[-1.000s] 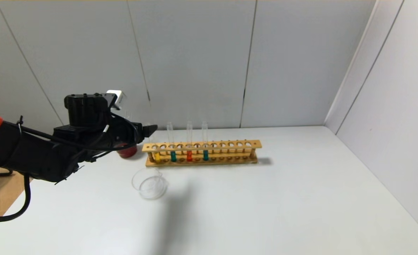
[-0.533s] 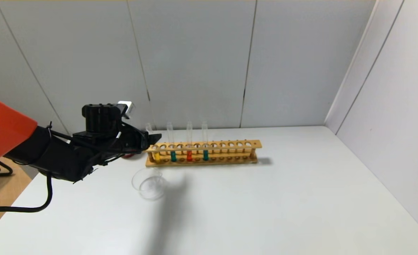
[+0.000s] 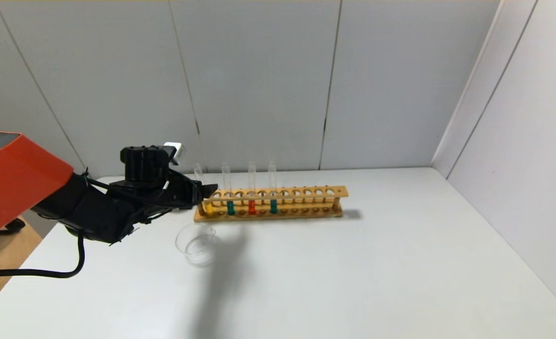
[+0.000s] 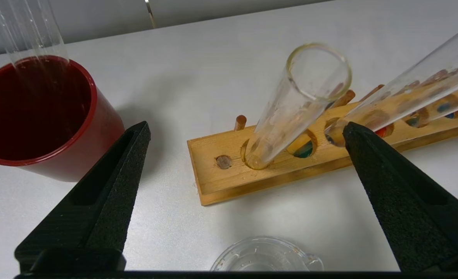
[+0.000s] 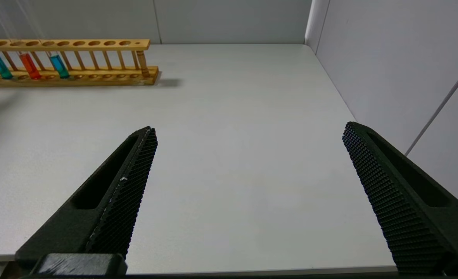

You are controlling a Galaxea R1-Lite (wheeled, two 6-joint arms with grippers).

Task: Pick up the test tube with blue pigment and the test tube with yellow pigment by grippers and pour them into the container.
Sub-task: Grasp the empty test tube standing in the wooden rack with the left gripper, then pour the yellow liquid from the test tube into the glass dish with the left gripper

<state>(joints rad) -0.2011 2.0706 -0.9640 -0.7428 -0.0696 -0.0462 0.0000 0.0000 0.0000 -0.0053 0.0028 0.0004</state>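
A wooden test tube rack (image 3: 268,203) stands on a white table (image 3: 353,273), toward the table's back edge, and serves here as the landmark. Four glass tubes stand upright in holes at its left end. The test tube with yellow pigment (image 3: 208,207) is in the endmost occupied hole. Next along the rack is the test tube with blue pigment (image 3: 230,207), then a tube of orange-red liquid (image 3: 252,206), then a second teal-blue tube (image 3: 273,206). The holes toward the rack's right end hold nothing.

The left gripper (image 3: 208,189) reaches in from the left and sits at the rack's left end, level with the upper parts of the tubes. Its two black fingers (image 4: 108,186) are spread wide apart and grip nothing. In the left wrist view the yellow tube's open mouth (image 4: 317,71) lies between the two fingers without touching either, and the neighbouring tube passes just beside the tip of the other finger.

The container (image 3: 198,244), a low clear glass beaker, rests on the table in front of the rack's left end, near the gripper and below it. A dark red cup (image 4: 38,116) stands just off the rack's left end, with a clear tube rising out of it.

The right gripper (image 5: 248,135) hovers high over bare table well to the right of the rack, its fingers also spread wide and holding nothing.

Plain grey wall panels (image 3: 259,84) close in the table behind the rack and on its right side.
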